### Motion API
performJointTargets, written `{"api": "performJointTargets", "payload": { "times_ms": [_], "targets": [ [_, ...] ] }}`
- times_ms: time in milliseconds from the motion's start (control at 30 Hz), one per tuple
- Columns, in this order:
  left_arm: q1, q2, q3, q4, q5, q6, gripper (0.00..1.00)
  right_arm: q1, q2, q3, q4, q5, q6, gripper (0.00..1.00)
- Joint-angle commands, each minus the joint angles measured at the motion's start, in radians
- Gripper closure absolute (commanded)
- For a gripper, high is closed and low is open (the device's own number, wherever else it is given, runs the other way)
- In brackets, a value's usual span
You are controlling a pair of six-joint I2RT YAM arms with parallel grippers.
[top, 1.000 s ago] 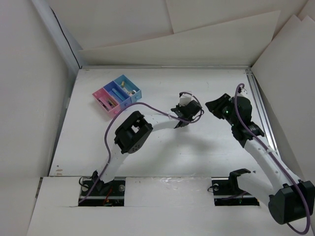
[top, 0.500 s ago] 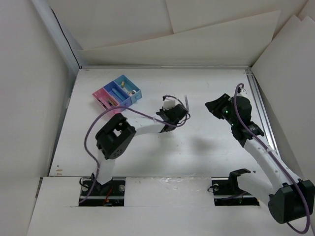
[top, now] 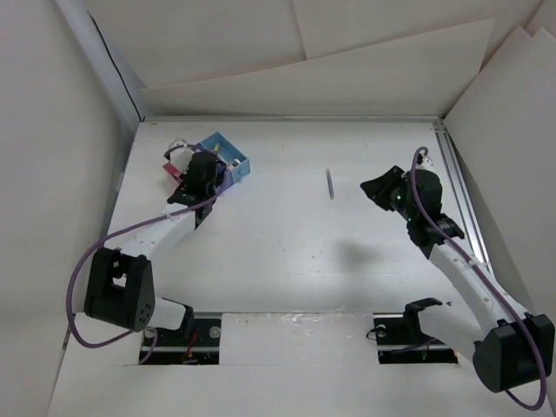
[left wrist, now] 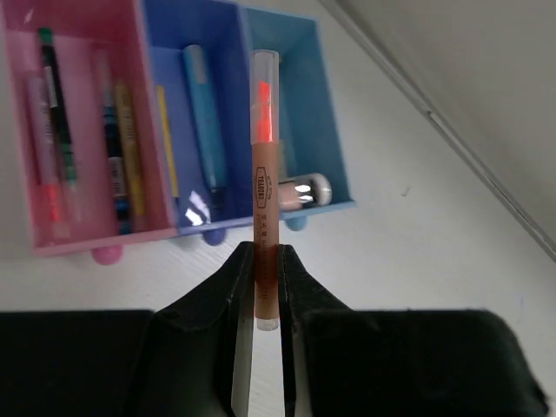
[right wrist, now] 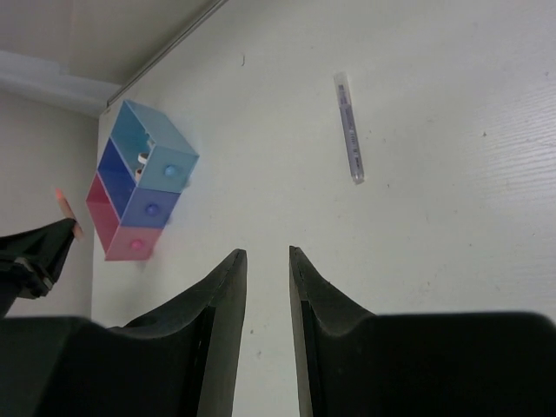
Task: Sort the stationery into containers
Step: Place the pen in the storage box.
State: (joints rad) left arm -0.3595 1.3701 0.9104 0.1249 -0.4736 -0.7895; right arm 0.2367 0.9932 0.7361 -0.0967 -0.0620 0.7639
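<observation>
Orange pen: pinched by its lower end in the left gripper, jaws pressed onto the barrel, most of the pen sticking out toward the top of the wrist frame.

Long axis runs parallel to the length of the compartments. From the wrist view the pen lies over the left side of the light blue bin, just right of the wall it shares with the middle blue bin. Pink bin sits further left in frame. How high the pen is above the rims I cannot tell.

Contents:
- pink bin: several pens
- middle blue bin: a pale blue pen and a thin yellow one
- light blue bin: one whitish stubby piece and a yellow one

My read: the drop turns on which compartment is meant. Pens lie to the left, so a small shift leftward looks needed before release.

One purple-grey pen lies loose on the table, upper middle of the overhead frame, well apart from the bins. The right gripper is the nearer one, fingers spread and holding nothing. In its wrist view that pen lies ahead, to the upper right, with its axis nearly vertical in frame.
</observation>
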Motion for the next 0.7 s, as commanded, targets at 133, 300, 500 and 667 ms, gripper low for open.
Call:
{"api": "performJointTargets", "payload": {
  "times_ms": [133, 300, 500, 667],
  "targets": [
    [0.195, -0.012, -0.071, 0.061, 0.089, -0.053, 1.00, 0.007, 0.019, -0.003, 0.054, -0.012, 0.000, 0.68],
    [0.226, 0.049, -0.041, 0.035, 0.089, -0.062, 1.00, 0.016, 0.030, 0.006, 0.054, -0.021, 0.000, 0.68],
    [0.226, 0.121, 0.021, -0.042, 0.027, -0.074, 0.93, 0.016, 0.030, 0.006, 0.054, -0.021, 0.000, 0.68],
    [0.226, 0.121, 0.012, -0.033, 0.018, -0.074, 0.76, 0.026, 0.030, 0.006, 0.054, -0.021, 0.000, 0.68]
  ]
}}
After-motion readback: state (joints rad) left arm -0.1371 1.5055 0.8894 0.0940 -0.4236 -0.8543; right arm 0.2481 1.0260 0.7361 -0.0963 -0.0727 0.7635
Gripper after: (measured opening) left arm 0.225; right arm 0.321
